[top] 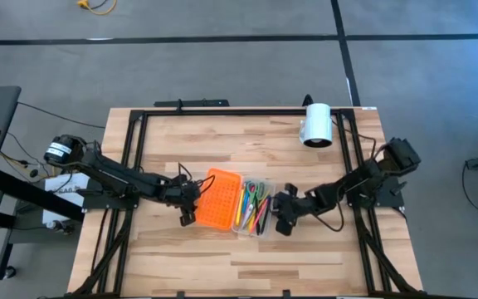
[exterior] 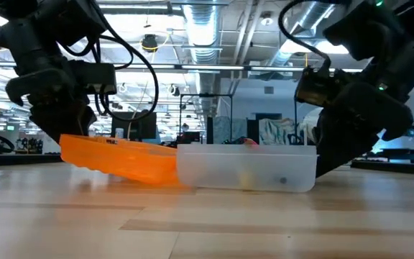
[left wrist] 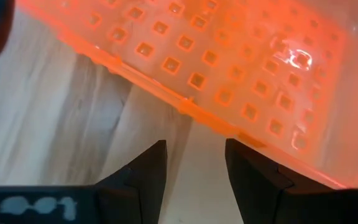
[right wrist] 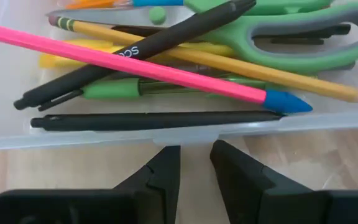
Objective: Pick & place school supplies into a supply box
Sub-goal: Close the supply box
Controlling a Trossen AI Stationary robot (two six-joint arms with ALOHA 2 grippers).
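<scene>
A wooden worktop (top: 222, 257) seen from above, with two dark arms reaching inward from opposite sides toward a clear supply box (top: 253, 208) at its middle. The box lies open, its orange lid (top: 219, 199) swung out to the left and resting tilted, its far edge raised off the wood. Inside the box lie the school supplies (right wrist: 166, 62): a pink pencil (right wrist: 123, 62), black pens, a yellow pencil and green-handled scissors (right wrist: 303, 25), piled across one another.

The left arm stretches low from the left edge, its left pincer (top: 187, 202) just beside the lid's outer edge, fingers (left wrist: 142, 180) parted and grasping nothing. The right arm angles in from the right edge, bent at the elbow, its right pincer (top: 282, 213) just beside the box's right wall, fingers (right wrist: 160, 180) slightly parted, empty. A white cylinder (top: 316, 124) stands near the far edge.
</scene>
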